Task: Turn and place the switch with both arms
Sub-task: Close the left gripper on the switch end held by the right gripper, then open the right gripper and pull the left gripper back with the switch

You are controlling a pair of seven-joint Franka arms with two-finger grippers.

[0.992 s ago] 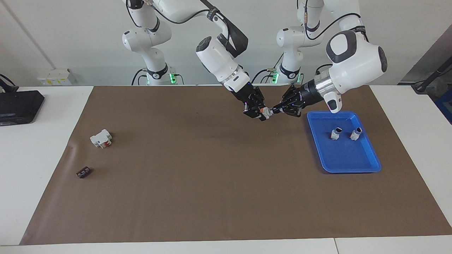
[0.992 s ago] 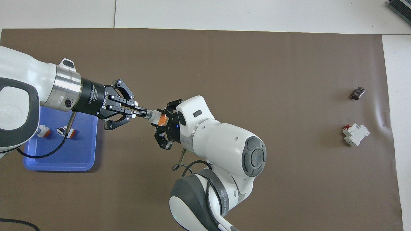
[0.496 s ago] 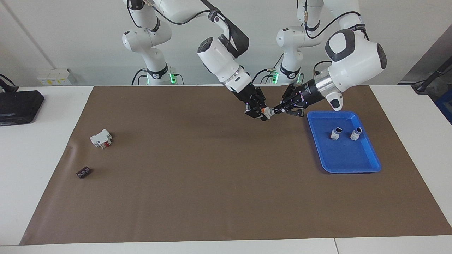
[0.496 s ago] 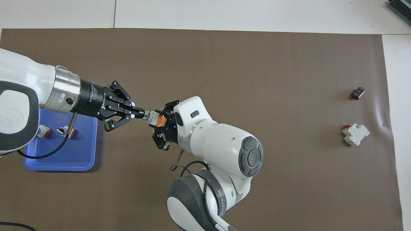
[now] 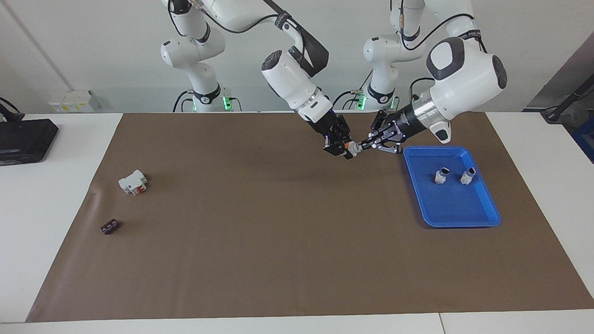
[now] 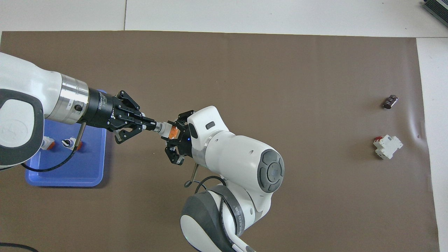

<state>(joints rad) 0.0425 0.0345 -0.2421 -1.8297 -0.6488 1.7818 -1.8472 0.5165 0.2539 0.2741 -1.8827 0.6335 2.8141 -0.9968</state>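
Your left pincer [image 5: 363, 146] is closed on the dark knob tip of the switch [image 5: 352, 149], and your right pincer [image 5: 345, 151] is clamped on its orange end, so the little white plastic piece hangs between the two in the air, over the brown mat [image 5: 260, 241] just beside the blue tray [image 5: 482, 218]. Since a second ago both pincers and the switch have crept slightly toward the left arm's end of the desk [image 5: 51, 195], with neither grip changed. The overhead view shows you the orange end [image 6: 172, 131] clearly, along with orange ends on the two small pieces [image 6: 47, 143] in the tray; the facing view shows those pieces standing as plain white with dark caps, and shows the switch held clear of the mat. Toward the right arm's end lie a blocky white part with red [image 5: 133, 182] and a small dark component [image 5: 109, 227], both unmoved.
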